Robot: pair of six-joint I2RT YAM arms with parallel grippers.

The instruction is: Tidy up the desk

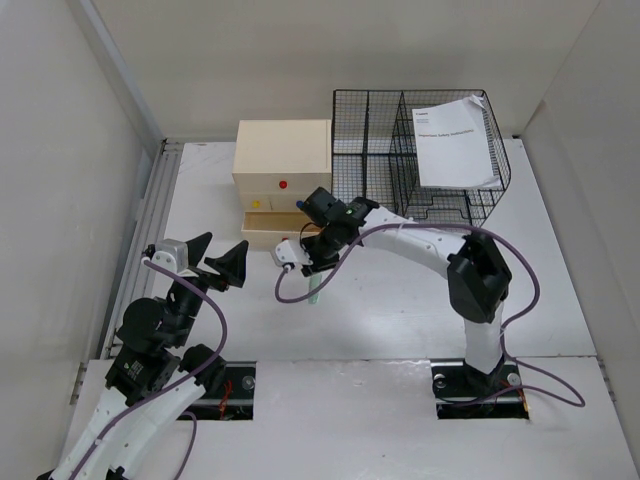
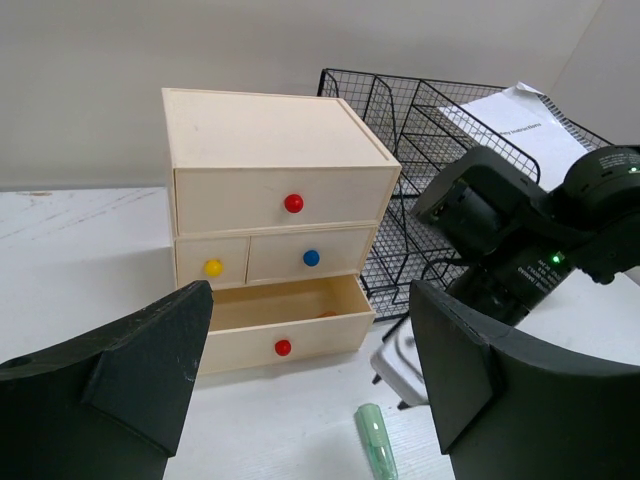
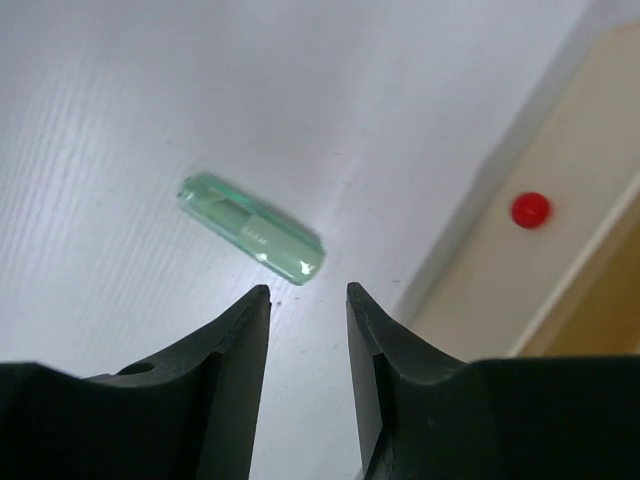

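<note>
Left gripper (image 2: 310,290) gapes wide, empty. Right gripper (image 3: 308,290) is narrowly parted, empty, over a translucent green tube (image 3: 252,228) lying on the desk (image 1: 400,310), which spreads beneath both arms, near the open bottom drawer (image 2: 285,335).

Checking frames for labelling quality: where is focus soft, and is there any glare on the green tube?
Right wrist: green tube slightly soft with white glints, red knob blurred. Left wrist: drawer box sharp, near fingers underexposed black. Top external: even light, faint shadows on the desk.
</note>
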